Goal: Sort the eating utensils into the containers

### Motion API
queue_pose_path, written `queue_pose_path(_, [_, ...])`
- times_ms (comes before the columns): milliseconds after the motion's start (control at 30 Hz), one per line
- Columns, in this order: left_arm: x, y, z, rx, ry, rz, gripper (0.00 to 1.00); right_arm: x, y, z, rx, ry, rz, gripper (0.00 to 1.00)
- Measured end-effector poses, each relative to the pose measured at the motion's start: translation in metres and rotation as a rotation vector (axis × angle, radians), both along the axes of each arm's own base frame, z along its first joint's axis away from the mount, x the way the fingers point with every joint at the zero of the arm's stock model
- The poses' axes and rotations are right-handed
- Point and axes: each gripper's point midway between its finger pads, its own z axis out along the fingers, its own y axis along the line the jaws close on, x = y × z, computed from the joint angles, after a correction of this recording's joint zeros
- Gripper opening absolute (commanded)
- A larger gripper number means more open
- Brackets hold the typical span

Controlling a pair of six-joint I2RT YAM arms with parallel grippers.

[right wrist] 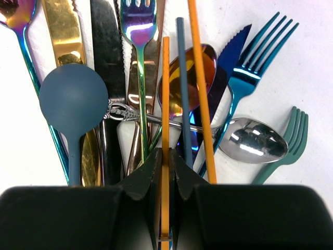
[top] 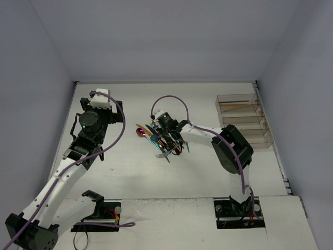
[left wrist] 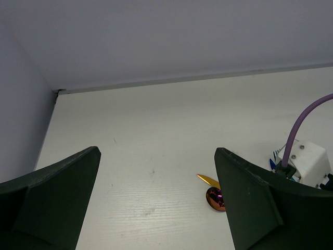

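Within the right hand (right wrist: 165,157), orange stick (right wrist: 165,94) lengthwise, tip forward.

We log a robotics lab: white bench (top: 130,177) boxed by plain grey walls (top: 156,36), two arms (top: 57,182) bolted at near edge.

Wide-spread left hand (left wrist: 157,152) high above the table, away from magenta spoon (left wrist: 215,199)

Matt slate-blue spoon (right wrist: 73,99); mirror-glossy silver spoon (right wrist: 253,140); iridescent metal fork (right wrist: 138,31); smooth orange stick (right wrist: 165,94); clear plastic trays (top: 244,121).
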Motion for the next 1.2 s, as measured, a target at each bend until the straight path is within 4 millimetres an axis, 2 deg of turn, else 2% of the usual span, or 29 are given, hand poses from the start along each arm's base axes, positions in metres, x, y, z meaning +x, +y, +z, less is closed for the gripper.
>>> queue_pose_path(133, [0.000,0.000,0.000,0.000,0.000,0.000,0.90,-0.001,-0.003,0.008,-0.001,-0.004,-0.010,0.00])
queue_pose_path(233, [0.000,0.000,0.000,0.000,0.000,0.000,0.90,0.003,-0.004,0.026,0.021,-0.030,-0.039,0.00])
queue_pose_path(300, [0.000,0.000,0.000,0.000,0.000,0.000,0.90,0.010,-0.003,0.048,0.057,-0.064,-0.065,0.00])
queue_pose_path(433, [0.000,0.000,0.000,0.000,0.000,0.000,0.90,0.036,-0.002,0.104,0.176,-0.152,-0.144,0.00])
queue_pose_path(533, [0.000,0.000,0.000,0.000,0.000,0.000,0.90,0.064,-0.017,0.145,0.272,-0.215,-0.242,0.00])
queue_pose_path(600, [0.000,0.000,0.000,0.000,-0.001,0.000,0.90,0.080,-0.028,0.164,0.317,-0.245,-0.298,0.00])
queue_pose_path(667, [-0.001,0.000,0.001,-0.001,-0.003,0.000,0.90,0.093,-0.041,0.172,0.340,-0.264,-0.355,0.00])
queue_pose_path(867, [-0.002,0.001,0.004,-0.005,-0.012,0.000,0.90,0.109,-0.075,0.171,0.386,-0.274,-0.560,0.00])
queue_pose_path(933, [-0.003,0.001,0.005,-0.006,-0.014,0.000,0.90,0.119,-0.100,0.166,0.419,-0.274,-0.682,0.00])
queue_pose_path(1000, [-0.003,0.001,0.005,-0.006,-0.015,0.000,0.90,0.130,-0.138,0.156,0.439,-0.276,-0.829,0.00])
queue_pose_path(1133, [-0.003,0.002,0.006,-0.007,-0.017,0.000,0.90,0.144,-0.242,0.137,0.484,-0.309,-1.197,0.00])
queue_pose_path(1200, [-0.004,0.002,0.006,-0.008,-0.018,0.000,0.90,0.146,-0.284,0.136,0.515,-0.343,-1.345,0.00])
